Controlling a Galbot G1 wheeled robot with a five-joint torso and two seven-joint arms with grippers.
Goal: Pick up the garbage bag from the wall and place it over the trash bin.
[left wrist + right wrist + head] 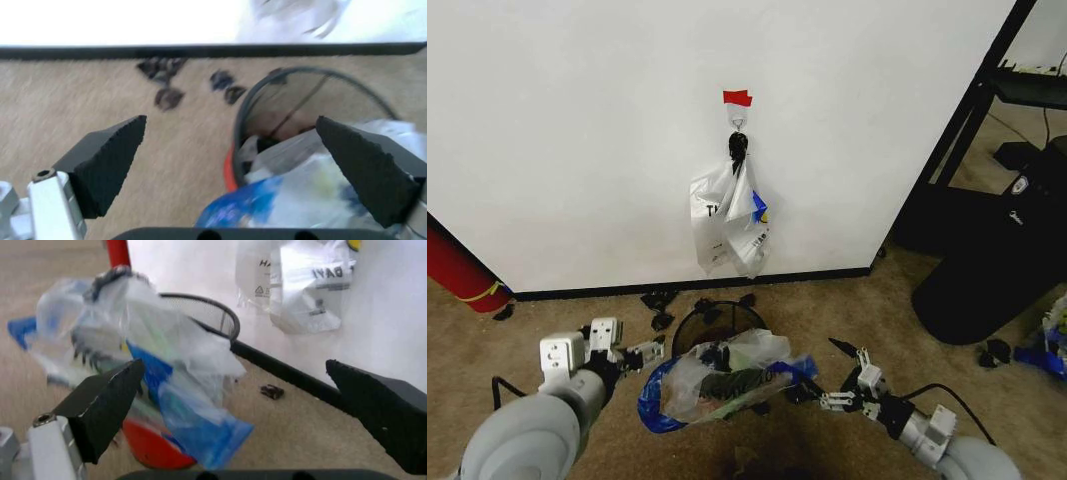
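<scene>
From my remote station I log the following, largest first. One wall (577,120), plain white with a black baseboard, carrying one strip of red tape (737,97) above one small hook (738,122). One big red cylinder (457,268) at the wall's left foot, partly out of frame. Two plastic bags. The first, an opaque white bag (730,215), hangs from the hook by dark knotted handles; my right wrist view reads "DAY" in dark capitals on one panel, an "H" at a fold's edge on another, and a small triangular mark with text too small to read. The second, the garbage bag (722,378), is thin, translucent and whitish with blue patches; it lies crumpled over the front of the trash bin's mouth and spills forward, its lettering too creased to read. One trash bin (717,322), round black wire mesh with a red base, standing on the tan carpet just before the baseboard, below the hanging bag. Several small dark scraps (659,300) lie scattered on the carpet near the baseboard. Two grippers: my left gripper (655,352) sits just left of the bin, fingers spread wide and empty in its wrist view; my right gripper (842,385) sits just right of the bag, fingers likewise wide apart with nothing between them.
</scene>
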